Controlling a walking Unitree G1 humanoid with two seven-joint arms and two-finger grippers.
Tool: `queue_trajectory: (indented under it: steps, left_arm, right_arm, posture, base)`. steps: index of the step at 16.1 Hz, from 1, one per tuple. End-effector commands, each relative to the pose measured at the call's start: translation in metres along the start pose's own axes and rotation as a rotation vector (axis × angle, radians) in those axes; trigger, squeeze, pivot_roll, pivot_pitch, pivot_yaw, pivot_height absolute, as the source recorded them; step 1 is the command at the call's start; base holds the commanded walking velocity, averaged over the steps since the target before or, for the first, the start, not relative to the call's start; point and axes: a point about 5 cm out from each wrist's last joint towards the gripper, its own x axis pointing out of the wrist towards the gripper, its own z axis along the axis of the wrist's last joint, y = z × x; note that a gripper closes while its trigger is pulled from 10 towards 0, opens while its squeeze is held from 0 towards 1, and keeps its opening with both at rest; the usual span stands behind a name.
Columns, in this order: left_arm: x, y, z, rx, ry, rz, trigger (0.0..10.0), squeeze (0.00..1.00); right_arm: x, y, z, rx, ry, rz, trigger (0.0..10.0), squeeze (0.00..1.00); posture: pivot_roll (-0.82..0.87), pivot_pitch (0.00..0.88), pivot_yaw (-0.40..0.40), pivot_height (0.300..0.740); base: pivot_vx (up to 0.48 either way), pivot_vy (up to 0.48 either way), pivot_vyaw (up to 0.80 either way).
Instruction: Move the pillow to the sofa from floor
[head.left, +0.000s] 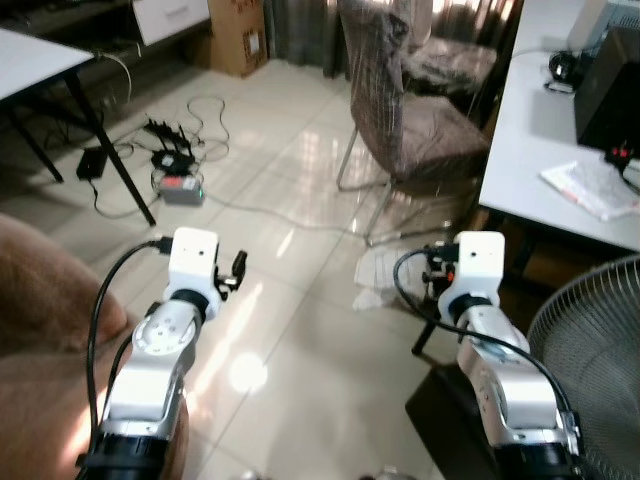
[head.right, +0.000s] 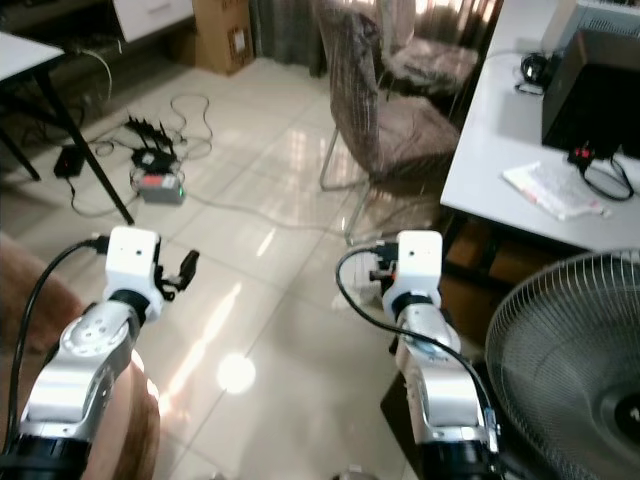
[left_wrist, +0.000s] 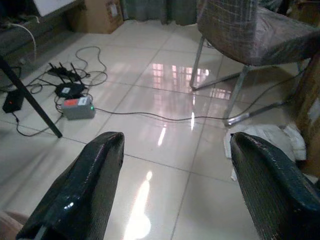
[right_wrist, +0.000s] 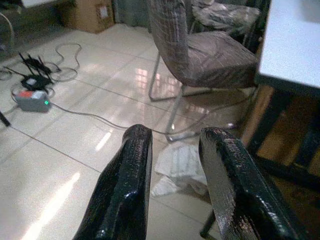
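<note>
both arms reach forward over glossy floor tiles (head.left: 300, 330). the left tool (left_wrist: 170, 190) is spread wide; the right tool (right_wrist: 172, 190) is parted, holding nothing. a crumpled white cloth (right_wrist: 182, 167) lies on the floor at 1 o'clock, beside the chair (head.left: 400, 110) leg and table (head.left: 540, 150) edge. open floor runs toward 11 o'clock. no writing is readable.

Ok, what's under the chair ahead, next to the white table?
Under the chair, bare tile and a grey cable running past its chrome legs. A crumpled white cloth lies just in front of it. The table hides the floor beyond.
</note>
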Motion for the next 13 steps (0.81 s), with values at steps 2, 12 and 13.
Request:
queue_trajectory:
  steps: [2,12,13]
  left_arm:
    - [0.0,0.0,0.003,0.01,-0.006,-0.002,10.0,0.0]
    - [-0.001,-0.003,0.0,0.012,0.005,-0.007,10.0,0.0]
    - [-0.002,-0.003,0.0,0.013,0.005,-0.007,10.0,0.0]
  right_arm:
    - [0.002,0.002,0.001,-0.005,0.01,0.005,10.0,0.0]
    - [0.0,-0.005,-0.004,-0.027,0.036,-0.027,10.0,0.0]
    - [0.0,-0.005,-0.005,-0.024,0.037,-0.026,10.0,0.0]
  posture:
    - [-0.02,0.0,-0.003,0.74]
    - [-0.03,0.0,-0.001,0.74]
    - [-0.03,0.0,-0.001,0.74]
  base:
    - [-0.292,0.0,0.0]
    - [-0.282,0.0,0.0]
    - [-0.281,0.0,0.0]
